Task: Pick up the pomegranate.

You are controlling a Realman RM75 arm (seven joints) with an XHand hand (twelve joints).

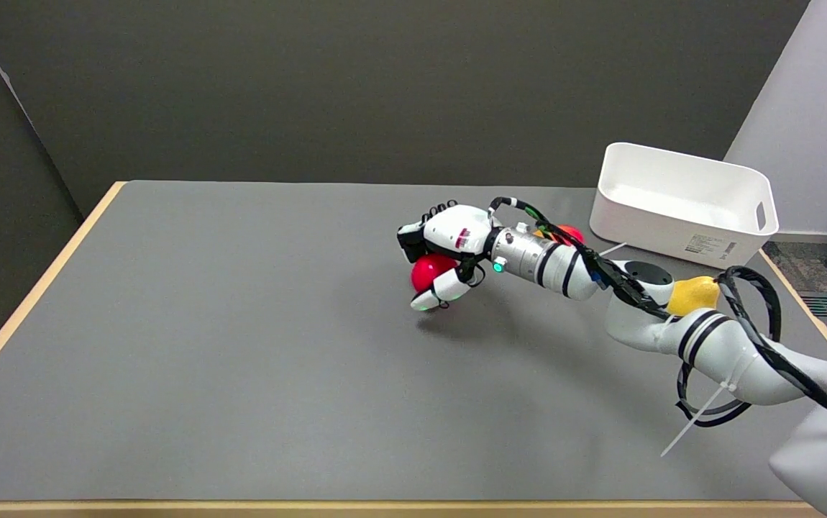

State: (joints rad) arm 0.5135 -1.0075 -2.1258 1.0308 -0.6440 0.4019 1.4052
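Midway across the grey desk (241, 345), the right hand (446, 248) wrapped its fingers around the red pomegranate (429, 271), its shadow falling just below. Behind the arm lay a yellow fruit (694, 293), near a white bin (683, 205).

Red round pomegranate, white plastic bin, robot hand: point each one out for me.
Red round pomegranate (429, 272): head view, its exposed left side.
White plastic bin (665, 232): head view, its front wall.
Right robot hand (444, 252): head view, middle of the hand, over the fruit.
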